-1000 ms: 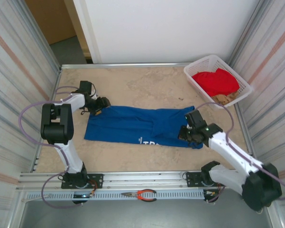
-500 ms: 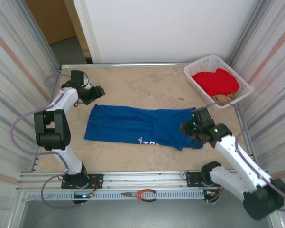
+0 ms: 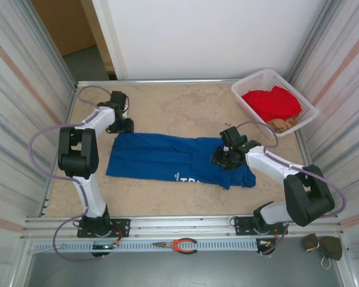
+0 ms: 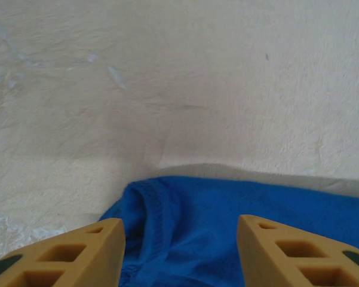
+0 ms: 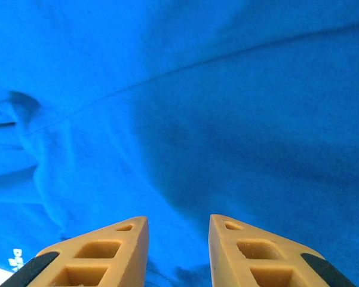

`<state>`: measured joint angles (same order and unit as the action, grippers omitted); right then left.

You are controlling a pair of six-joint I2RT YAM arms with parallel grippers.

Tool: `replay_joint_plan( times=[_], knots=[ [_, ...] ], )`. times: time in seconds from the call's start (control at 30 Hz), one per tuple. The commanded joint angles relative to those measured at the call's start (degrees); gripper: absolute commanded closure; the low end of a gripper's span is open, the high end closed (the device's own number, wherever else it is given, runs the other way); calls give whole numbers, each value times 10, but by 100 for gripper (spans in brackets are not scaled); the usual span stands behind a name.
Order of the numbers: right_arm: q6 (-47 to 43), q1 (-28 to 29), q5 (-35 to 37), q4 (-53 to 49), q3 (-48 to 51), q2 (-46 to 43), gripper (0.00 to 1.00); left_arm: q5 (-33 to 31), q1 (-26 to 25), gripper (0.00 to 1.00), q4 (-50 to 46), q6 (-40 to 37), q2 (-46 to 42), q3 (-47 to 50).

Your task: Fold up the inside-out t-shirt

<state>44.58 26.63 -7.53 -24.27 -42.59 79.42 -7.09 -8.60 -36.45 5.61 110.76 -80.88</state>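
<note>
Nearest me, a pair of red-handled pliers [image 3: 174, 244] lies on the front rail, out of play. Beyond it the inside-out t-shirt [image 3: 161, 155] is stretched as a long blue band across the middle of the table [image 3: 185, 107], with white lettering at its near edge.

My right claw [image 3: 223, 158] sits over the shirt's right part. On its wrist camera the fingers are a little apart with nothing between them, only blue cloth and a seam beneath.

Farther back, my left claw [image 3: 124, 127] hangs at the shirt's far-left corner, its fingers spread wide and empty, the hemmed corner just ahead of them.

I read this as lining up grips for a fold. Next, the left claw should drop and pinch that hem, while the right needs an edge, not flat cloth.

At the far right, the white basket [image 3: 246, 84] holds a red garment [image 3: 272, 101].
</note>
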Motion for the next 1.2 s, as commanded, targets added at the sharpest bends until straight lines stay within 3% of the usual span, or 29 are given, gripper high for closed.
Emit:
replay_joint_plan(
  times=[0.0,0.3,1.0,1.07,1.17],
  knots=[
    [18,-2,13,12,21,15,68,-100,-26,55,-3,-44,-12,10],
    [24,-15,21,12,26,38,66,-153,-62,79,14,-55,-16,54],
    [27,-44,30,1,31,40,67,-208,-59,77,4,-94,54,21],
    [27,-45,33,-2,31,39,67,-207,-56,79,6,-95,56,17],
    [28,-49,37,-6,32,40,67,-200,-53,94,5,-96,55,14]
  ],
)
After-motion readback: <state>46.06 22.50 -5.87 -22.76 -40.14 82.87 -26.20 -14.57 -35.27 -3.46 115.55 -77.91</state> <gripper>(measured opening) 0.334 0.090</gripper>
